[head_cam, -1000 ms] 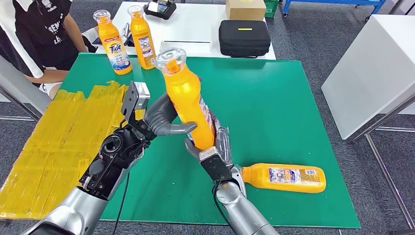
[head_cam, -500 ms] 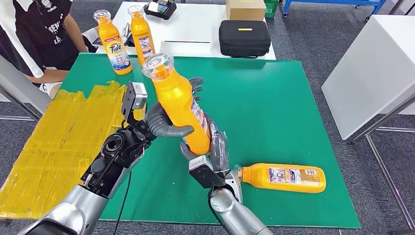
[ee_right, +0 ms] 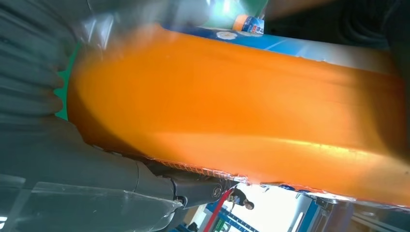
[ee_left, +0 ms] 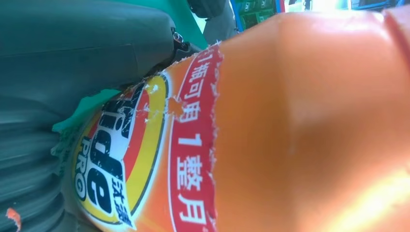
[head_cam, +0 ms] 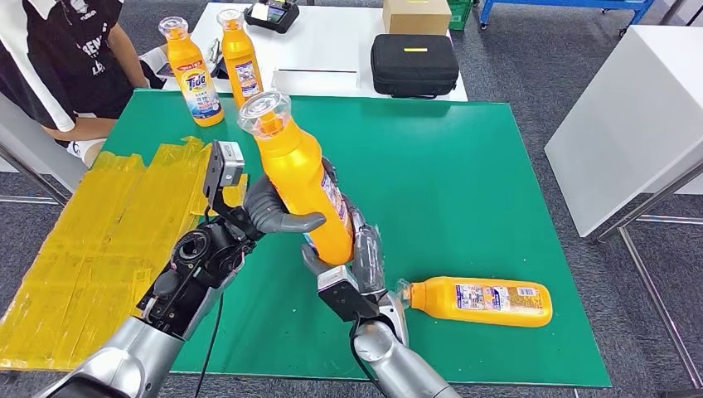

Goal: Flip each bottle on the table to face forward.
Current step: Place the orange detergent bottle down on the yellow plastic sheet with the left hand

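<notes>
An orange detergent bottle (head_cam: 300,182) is held above the green table (head_cam: 472,174), tilted with its clear cap (head_cam: 265,112) to the left. My left hand (head_cam: 267,209) grips its middle, the thumb across the front. My right hand (head_cam: 355,259) holds its base. Up close, the bottle (ee_left: 300,121) shows a Tide label beside my left hand (ee_left: 72,58); the bottle's plain side (ee_right: 232,111) lies against my right hand (ee_right: 63,154). A second bottle (head_cam: 482,301) lies on its side at the front right. Two more stand at the far left: one (head_cam: 191,73) showing Tide, one (head_cam: 239,65) showing a back label.
Yellow taped sheeting (head_cam: 99,224) covers the table's left part. Behind it a white table (head_cam: 332,41) carries a black case (head_cam: 413,65) and a cardboard box (head_cam: 414,15). A person (head_cam: 66,58) sits at the far left. Another white table (head_cam: 638,108) stands at the right.
The held bottle has tilted and shifted to the left, its cap moving left. My right hand moved left with it. The lying bottle and the two standing ones stay put.
</notes>
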### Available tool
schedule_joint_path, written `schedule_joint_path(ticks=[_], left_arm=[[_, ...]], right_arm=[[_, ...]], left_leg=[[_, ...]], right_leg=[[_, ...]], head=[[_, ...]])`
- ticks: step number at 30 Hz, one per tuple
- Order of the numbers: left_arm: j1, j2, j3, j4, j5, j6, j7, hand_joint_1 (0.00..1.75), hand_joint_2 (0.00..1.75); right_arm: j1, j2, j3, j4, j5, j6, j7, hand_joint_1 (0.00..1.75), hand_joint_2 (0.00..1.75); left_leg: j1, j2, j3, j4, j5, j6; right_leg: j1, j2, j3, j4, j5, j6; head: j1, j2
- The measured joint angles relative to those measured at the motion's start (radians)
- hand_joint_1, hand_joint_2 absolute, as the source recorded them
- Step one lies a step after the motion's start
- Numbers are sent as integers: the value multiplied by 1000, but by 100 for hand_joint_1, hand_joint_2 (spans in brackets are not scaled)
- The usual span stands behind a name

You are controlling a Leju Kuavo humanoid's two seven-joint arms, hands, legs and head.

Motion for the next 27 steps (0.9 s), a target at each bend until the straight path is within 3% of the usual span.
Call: schedule_joint_path(ticks=[1,2,5,6,10,17,21,23,26,27], left_arm=[[1,0,0,0,0,2,-2,175,175],[1,0,0,-1,2,6,-4,175,175],[5,1,1,-3,6,20,-8,175,175],[7,2,2,-4,6,26,-9,175,175],[35,24,20,-19,-6,45,-31,175,175],[103,75,66,-65,-59,98,-68,175,175],[165,111,105,-107,-105,146,-100,175,175],[190,122,122,-130,-176,237,-119,175,175],[223,127,152,-175,-348,470,-144,175,175],[231,128,163,-190,-380,517,-147,175,175]], right_arm=[[0,0,2,0,-5,0,0,175,175],[0,-1,2,0,-14,4,0,138,175],[2,-3,3,-2,-55,40,1,7,175],[4,-5,3,-6,-79,67,6,0,175],[38,-12,0,-67,-166,197,48,0,175],[99,-28,-12,-221,-197,292,127,0,175],[125,-41,-37,-322,-195,327,169,0,0],[136,-46,-53,-362,-206,335,181,0,0],[165,-53,-81,-426,-254,358,209,0,0],[174,-56,-91,-446,-270,366,217,0,44]], left_leg=[[0,0,0,0,0,0],[0,0,0,0,0,0],[0,0,0,0,0,0],[0,0,0,0,0,0],[0,0,0,0,0,0],[0,0,0,0,-1,-1],[0,1,0,0,-1,-1],[0,1,0,0,-1,-1],[0,1,0,0,-1,-1],[0,1,0,0,-1,-1]], right_leg=[[0,0,0,0,0,0],[0,0,0,0,0,0],[0,0,0,0,0,0],[0,0,0,0,0,0],[0,0,-1,0,0,0],[0,1,-1,0,-1,-1],[0,0,-2,0,-1,-1],[0,0,-2,0,-1,-1],[0,1,-2,0,-1,-1],[0,0,-2,0,-1,-1]], head=[[0,0],[0,0],[0,0],[0,0],[0,0],[0,0],[0,0],[0,0],[0,0],[0,0]])
